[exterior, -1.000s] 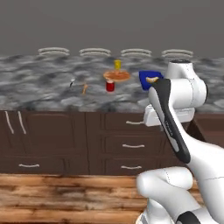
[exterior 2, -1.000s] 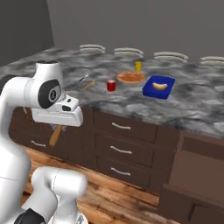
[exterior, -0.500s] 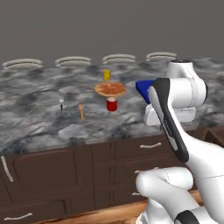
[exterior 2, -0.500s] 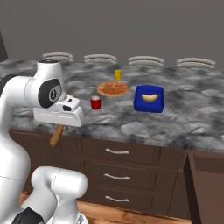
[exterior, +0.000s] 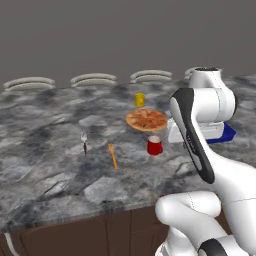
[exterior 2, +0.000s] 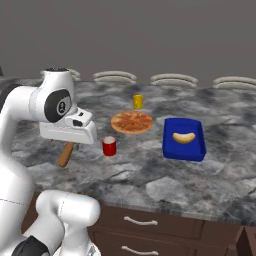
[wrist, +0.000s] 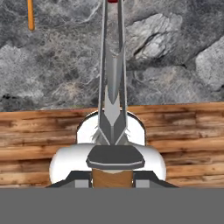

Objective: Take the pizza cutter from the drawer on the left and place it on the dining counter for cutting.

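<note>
- Dining counter [exterior: 45,175]: the right base view shows a blue tray [exterior 2: 184,139] with a bun that the arm mostly hides in the left base view.
- Gripper [exterior 2: 68,144]: jaws closed on a brown-handled tool [exterior 2: 65,156], above the counter's front edge; the hand view shows its grey blade.
- Pizza [exterior: 146,119], red cup [exterior: 154,145]: mid-counter.
- Two utensils [exterior: 113,156]: flat on the counter, left of the cup, long axes running front edge to back.
- Since 0.5 s ago, the base has driven closer; the pizza cutter has moved along in the gripper.
</note>
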